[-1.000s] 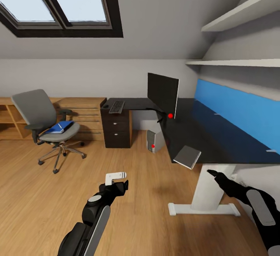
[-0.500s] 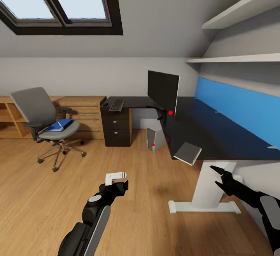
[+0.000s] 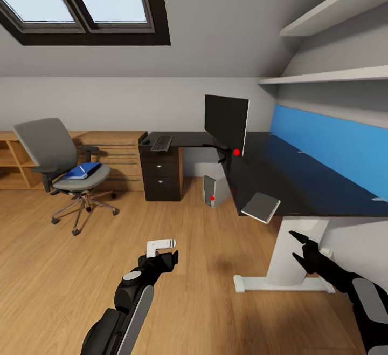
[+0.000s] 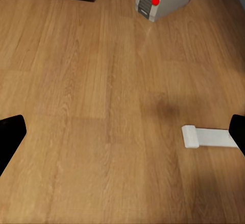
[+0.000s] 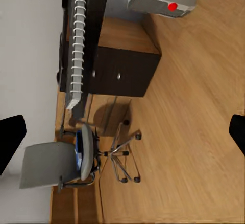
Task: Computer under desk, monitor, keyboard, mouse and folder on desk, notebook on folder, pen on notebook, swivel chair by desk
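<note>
The notebook overhangs the worktop's near-left corner. The right gripper, fingers apart and empty, hangs just below it. It should probably rise and close across the overhanging edge. The left gripper looks open over bare floor.

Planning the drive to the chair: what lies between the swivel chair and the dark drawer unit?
Bare wooden floor in the head view, between swivel chair and drawer unit; a wooden chest stands behind the gap.

Mouse, pen too small to tell; desk cut off by right edge; folder in full view.
</note>
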`<state>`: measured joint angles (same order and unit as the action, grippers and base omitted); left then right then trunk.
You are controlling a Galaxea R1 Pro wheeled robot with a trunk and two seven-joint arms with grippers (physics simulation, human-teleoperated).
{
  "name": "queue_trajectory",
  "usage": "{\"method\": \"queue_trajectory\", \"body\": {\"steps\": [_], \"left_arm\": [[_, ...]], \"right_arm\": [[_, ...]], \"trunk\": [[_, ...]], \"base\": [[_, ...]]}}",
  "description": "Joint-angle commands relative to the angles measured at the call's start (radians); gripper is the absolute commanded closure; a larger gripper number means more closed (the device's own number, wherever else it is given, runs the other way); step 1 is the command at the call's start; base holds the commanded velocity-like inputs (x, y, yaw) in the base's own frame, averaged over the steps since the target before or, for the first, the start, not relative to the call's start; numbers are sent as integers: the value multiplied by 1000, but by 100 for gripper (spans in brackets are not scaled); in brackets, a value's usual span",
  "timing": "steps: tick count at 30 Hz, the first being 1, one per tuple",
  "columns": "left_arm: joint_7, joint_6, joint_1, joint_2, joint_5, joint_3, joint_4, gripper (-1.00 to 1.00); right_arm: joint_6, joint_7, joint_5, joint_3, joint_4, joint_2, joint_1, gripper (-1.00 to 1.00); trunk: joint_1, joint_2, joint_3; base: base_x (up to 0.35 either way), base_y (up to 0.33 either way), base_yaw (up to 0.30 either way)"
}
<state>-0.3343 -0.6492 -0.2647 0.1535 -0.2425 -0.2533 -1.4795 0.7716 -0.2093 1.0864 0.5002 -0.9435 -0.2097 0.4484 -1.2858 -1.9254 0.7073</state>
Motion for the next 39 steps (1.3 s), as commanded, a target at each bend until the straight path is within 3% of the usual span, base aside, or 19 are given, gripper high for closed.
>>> {"method": "queue_trajectory", "body": {"steps": [1, 7, 19, 34, 39], "left_arm": [[-9, -3, -1, 0, -11, -1, -1, -100], [-7, -3, -1, -2, -11, 1, -1, -100], [-3, -3, -1, -5, -12, 0, 1, -100], [-5, -3, -1, -3, -11, 0, 1, -100], [-5, -3, -1, -3, -11, 0, 1, -100]], "right_arm": [[5, -5, -4, 3, 0, 6, 1, -100], [3, -1, -8, 2, -1, 52, 1, -100], [4, 0, -3, 1, -10, 59, 1, -100], [3, 0, -8, 0, -37, 73, 1, -100], [3, 1, -9, 1, -37, 73, 1, -100]], "trunk": [[-4, -8, 4], [-15, -29, 14], [-15, -29, 14], [27, 48, -21], [27, 48, -21]], "base": [[0, 0, 0], [0, 0, 0], [89, 0, 0], [2, 0, 0], [0, 0, 0]]}}
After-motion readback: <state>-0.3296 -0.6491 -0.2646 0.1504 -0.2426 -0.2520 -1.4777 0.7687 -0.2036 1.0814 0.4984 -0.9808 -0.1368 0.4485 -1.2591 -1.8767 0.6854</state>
